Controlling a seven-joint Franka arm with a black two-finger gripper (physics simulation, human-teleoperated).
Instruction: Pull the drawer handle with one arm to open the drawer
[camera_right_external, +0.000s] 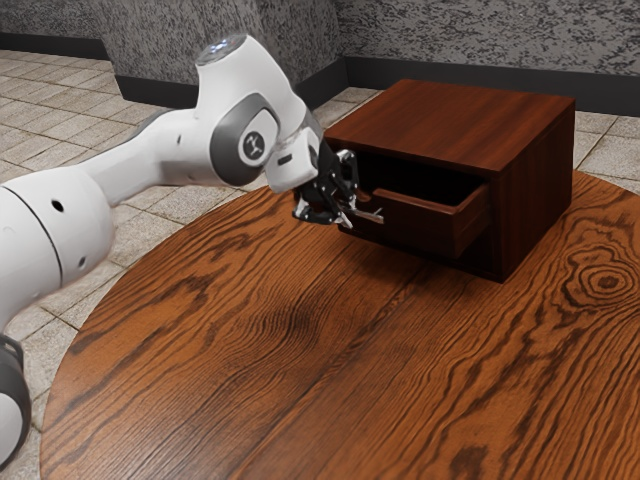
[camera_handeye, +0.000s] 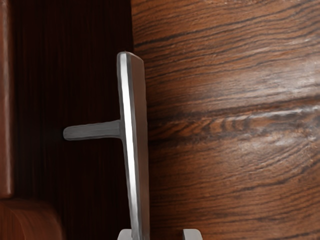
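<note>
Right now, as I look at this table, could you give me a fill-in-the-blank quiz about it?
1. The drawer in the cabinet is partly ___.
2. The robot arm's fingers are at the drawer's metal ___.
3. The cabinet stands on a round ___ table.
Missing words: open; handle; wooden.
</note>
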